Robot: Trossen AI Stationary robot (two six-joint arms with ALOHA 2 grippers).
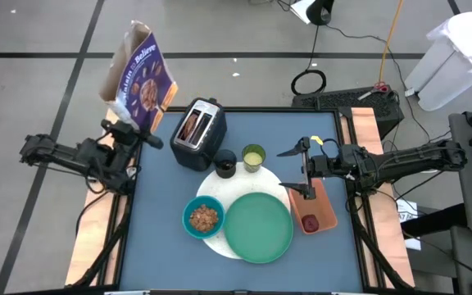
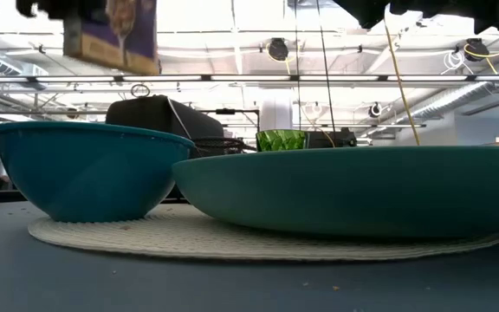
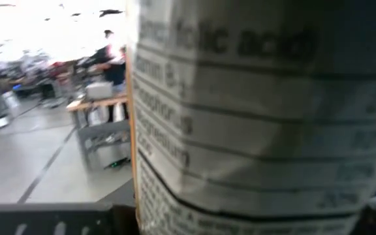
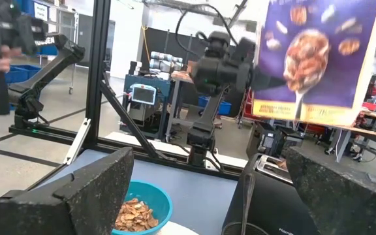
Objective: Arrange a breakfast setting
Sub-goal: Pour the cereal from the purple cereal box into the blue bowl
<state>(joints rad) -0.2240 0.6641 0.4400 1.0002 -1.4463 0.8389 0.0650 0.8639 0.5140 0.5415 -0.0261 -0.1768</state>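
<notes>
L hand [image 1: 131,131] is clamped on a purple cereal box [image 1: 140,78], held up off the counter [image 1: 162,221] at its 10 o'clock corner, box tilted w/ open top away from the counter. L wrist view is filled w/ the box's printed side panel.

R hand [image 1: 300,170] is wide apart, holding nothing, hovering at the 3 o'clock side over the top end of an orange tray [image 1: 324,211]; a small red fruit [image 1: 310,222] sits on the tray.

Setting sits centre-low on the counter: white round placemat [image 1: 211,188] underneath, big green plate [image 1: 258,227] on it toward 4 o'clock, teal bowl [image 1: 203,217] w/ brown cereal at its 8 o'clock edge. Black cup [image 1: 225,163] and yellow-green cup [image 1: 253,156] stand side by side at the placemat's 12 o'clock. Toaster [image 1: 198,133] just beside the black cup, toward 10 o'clock.
</notes>
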